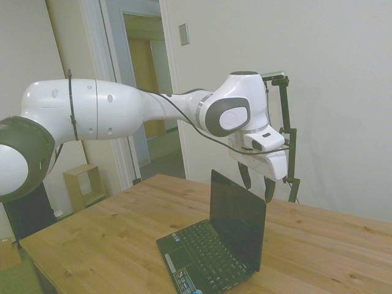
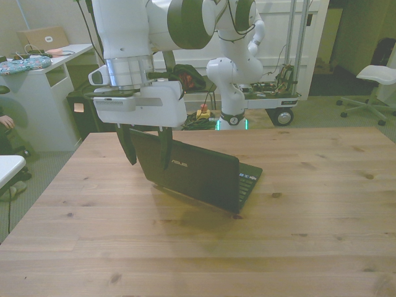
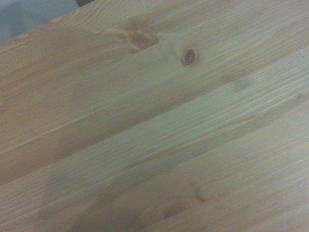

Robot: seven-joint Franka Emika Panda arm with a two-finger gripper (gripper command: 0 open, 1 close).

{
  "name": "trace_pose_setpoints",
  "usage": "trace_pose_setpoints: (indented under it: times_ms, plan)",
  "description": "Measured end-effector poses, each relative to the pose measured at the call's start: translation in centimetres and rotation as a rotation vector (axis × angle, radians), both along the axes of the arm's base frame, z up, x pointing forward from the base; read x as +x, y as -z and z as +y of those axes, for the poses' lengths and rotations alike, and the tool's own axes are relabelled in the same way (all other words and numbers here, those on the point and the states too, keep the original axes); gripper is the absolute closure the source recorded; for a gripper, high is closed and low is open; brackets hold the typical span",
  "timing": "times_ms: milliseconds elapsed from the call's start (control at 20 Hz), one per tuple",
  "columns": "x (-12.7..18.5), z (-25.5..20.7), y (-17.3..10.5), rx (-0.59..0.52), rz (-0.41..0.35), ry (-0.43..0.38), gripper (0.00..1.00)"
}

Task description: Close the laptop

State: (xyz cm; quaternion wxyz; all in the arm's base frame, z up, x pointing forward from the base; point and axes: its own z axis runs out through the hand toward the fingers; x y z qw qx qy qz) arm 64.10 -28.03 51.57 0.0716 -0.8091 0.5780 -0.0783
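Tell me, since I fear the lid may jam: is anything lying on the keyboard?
Nothing visible does. The laptop has bare keys in the side view, and the open claw hangs by the lid's top edge.

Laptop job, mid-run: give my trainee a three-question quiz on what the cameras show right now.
1. True or false: the laptop lid is already shut flat on its keyboard.
2. Multiple choice: the gripper is (A) clamped on the keyboard, (B) open, at the lid's top edge, behind the screen's back, (C) resting on the table.
3. Fill in: the wrist view shows only bare ____ planks.

Key:
1. False; the lid stands upright and open.
2. B
3. Wooden
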Motion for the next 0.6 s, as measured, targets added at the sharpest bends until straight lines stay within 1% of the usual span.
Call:
trace_pose_setpoints:
  times_ms: [600]
  plan:
    - [-0.01, 0.05, 0.17, 0.01, 0.0, 0.008, 1.0]
